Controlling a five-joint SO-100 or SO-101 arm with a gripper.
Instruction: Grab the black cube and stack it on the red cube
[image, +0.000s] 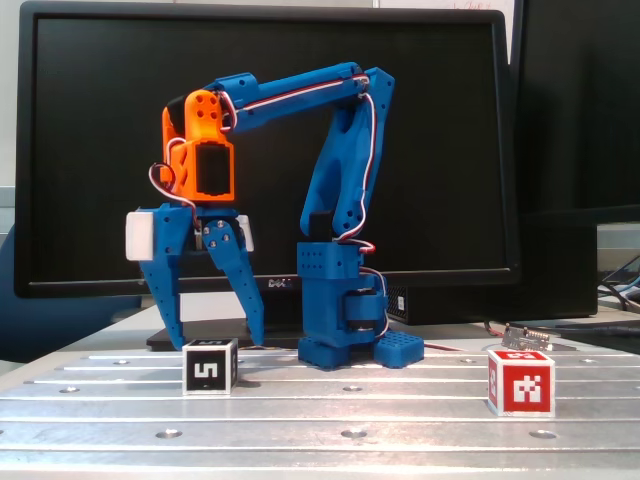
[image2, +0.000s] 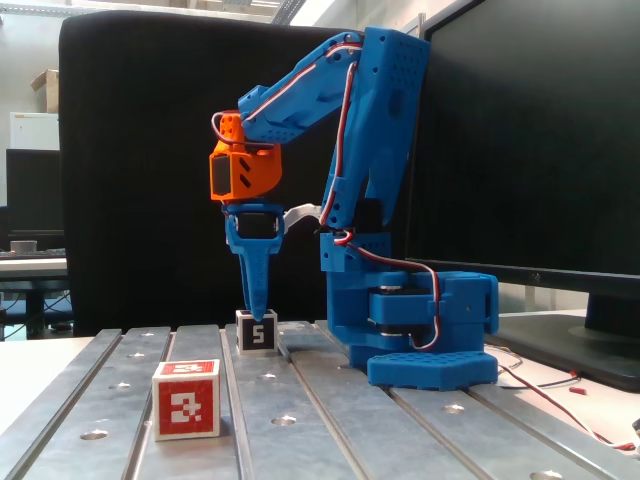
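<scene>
The blue arm (image: 345, 190) stood bent over the metal tabletop (image: 400, 415), its orange wrist (image: 200, 150) pointing the gripper (image: 217, 340) straight down over the black cube (image: 209, 366). Seen from the front in one fixed view, the two blue fingers (image: 163, 290) were spread wide apart, wider than the cube itself, with one tip hanging just off the cube's left upper corner and the other just off its right, so the cube sat below and between them. Nothing was held; the fingers looked empty, and whether a tip actually brushed the cube's top edge I could not tell. From the side, in the other fixed view, the gripper (image2: 255, 308) showed as a single narrow wedge coming down to the top of the black cube (image2: 256, 331), its point level with or right at the cube's upper face. The black cube rested flat on the tabletop (image2: 330, 420) close in front of the arm's base (image2: 420, 335). The red cube (image: 520, 382) sat well apart from it, off to the right in the front view and nearer the camera in the side view (image2: 186, 400), also flat on the grooved metal. A dark monitor (image: 440, 130) filled the background behind the arm.
</scene>
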